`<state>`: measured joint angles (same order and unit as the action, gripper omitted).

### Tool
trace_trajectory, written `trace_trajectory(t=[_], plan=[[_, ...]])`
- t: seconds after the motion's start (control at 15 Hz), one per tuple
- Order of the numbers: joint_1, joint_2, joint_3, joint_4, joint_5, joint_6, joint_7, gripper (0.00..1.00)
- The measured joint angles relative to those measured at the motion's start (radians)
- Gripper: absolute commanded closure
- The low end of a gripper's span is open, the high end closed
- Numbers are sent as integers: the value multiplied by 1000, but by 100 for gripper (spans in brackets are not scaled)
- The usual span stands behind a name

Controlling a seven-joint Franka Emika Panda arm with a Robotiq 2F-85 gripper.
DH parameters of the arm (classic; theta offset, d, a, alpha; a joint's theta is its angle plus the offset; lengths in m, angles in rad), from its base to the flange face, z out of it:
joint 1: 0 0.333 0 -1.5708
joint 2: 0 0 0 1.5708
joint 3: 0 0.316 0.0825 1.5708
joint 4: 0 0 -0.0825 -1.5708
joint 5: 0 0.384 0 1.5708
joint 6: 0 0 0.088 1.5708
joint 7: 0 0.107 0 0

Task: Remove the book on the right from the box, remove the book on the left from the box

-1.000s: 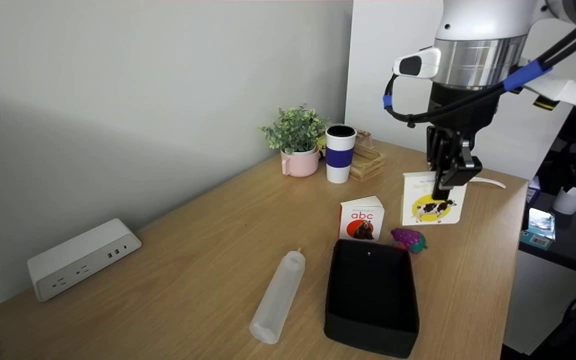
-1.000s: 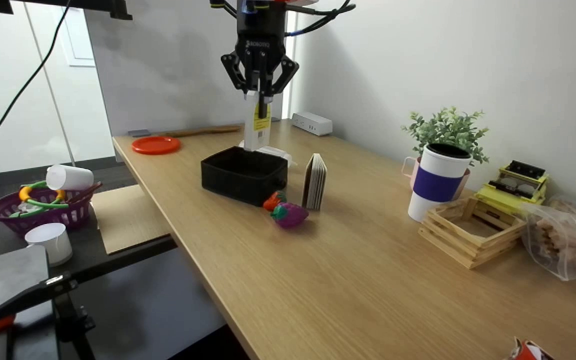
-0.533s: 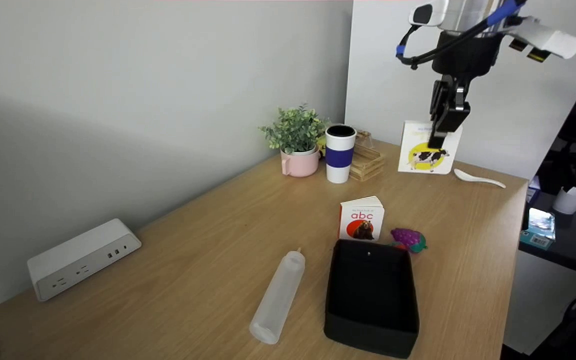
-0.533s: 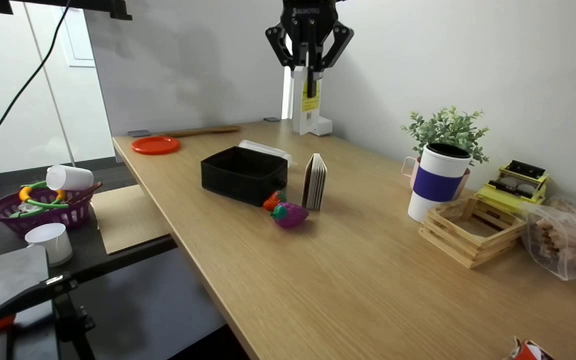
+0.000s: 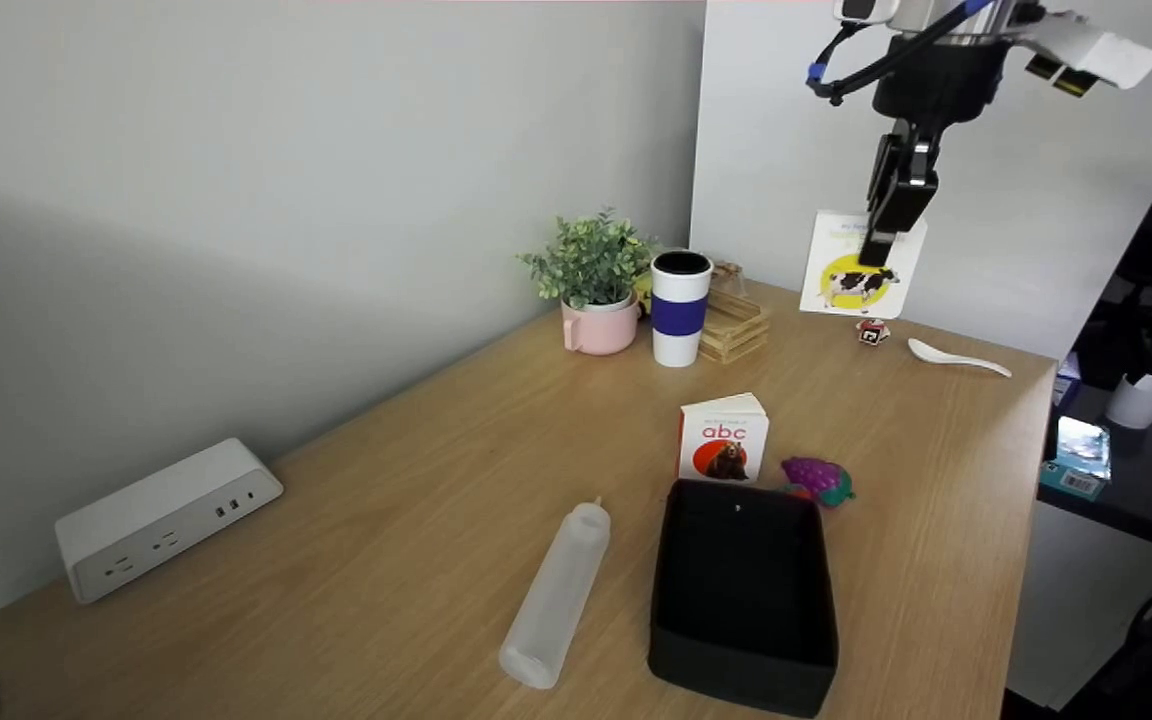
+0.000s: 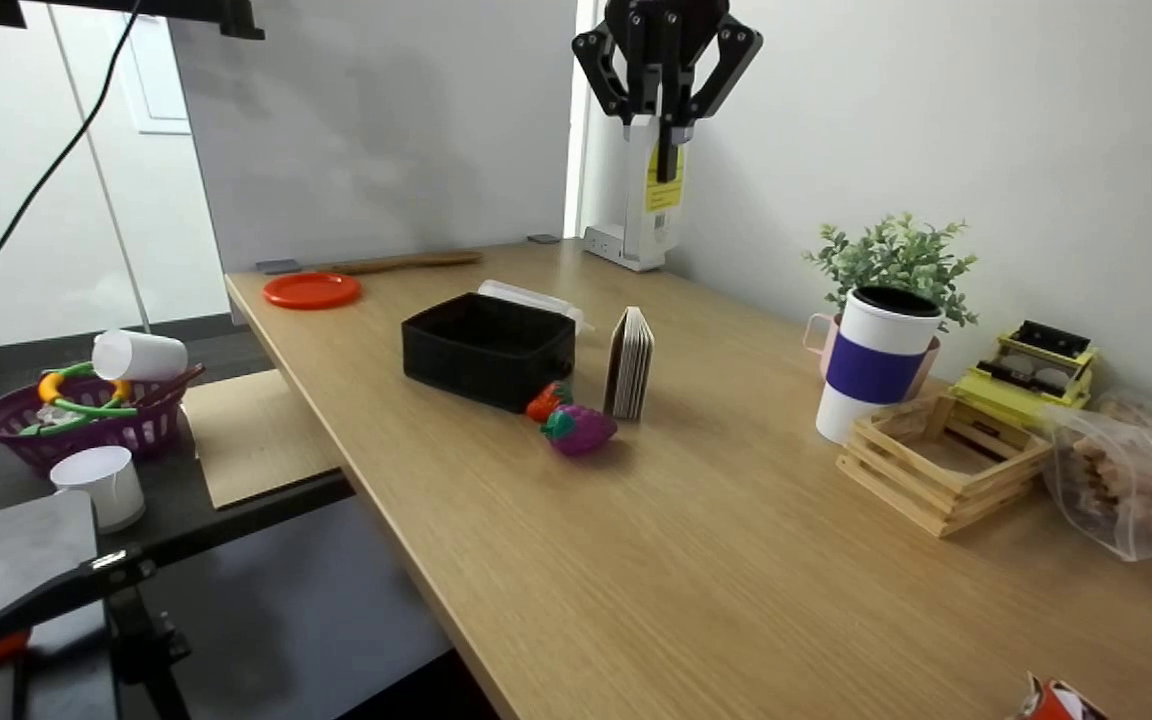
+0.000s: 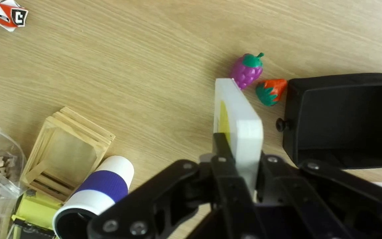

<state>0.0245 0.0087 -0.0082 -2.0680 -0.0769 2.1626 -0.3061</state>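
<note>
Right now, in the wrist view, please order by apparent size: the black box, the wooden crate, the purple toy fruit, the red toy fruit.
1. Black box
2. Wooden crate
3. Purple toy fruit and red toy fruit: too alike to rank; the book seems to hide part of the purple one.

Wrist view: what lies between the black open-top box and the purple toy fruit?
An orange-red toy strawberry with green leaves, in the wrist view.

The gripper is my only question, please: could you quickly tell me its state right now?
Gripper: closed, holding the white cow book up in the air.
</note>
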Motion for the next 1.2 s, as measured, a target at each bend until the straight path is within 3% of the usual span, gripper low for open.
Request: trace_trajectory(t=[0.33,0.73,1.2], plan=[[4,16,6,5,-76,-7,-44,96],[6,95,27,85,-120,-32,-232,96],[-3,219,27,211,-105,21,-167,96]])
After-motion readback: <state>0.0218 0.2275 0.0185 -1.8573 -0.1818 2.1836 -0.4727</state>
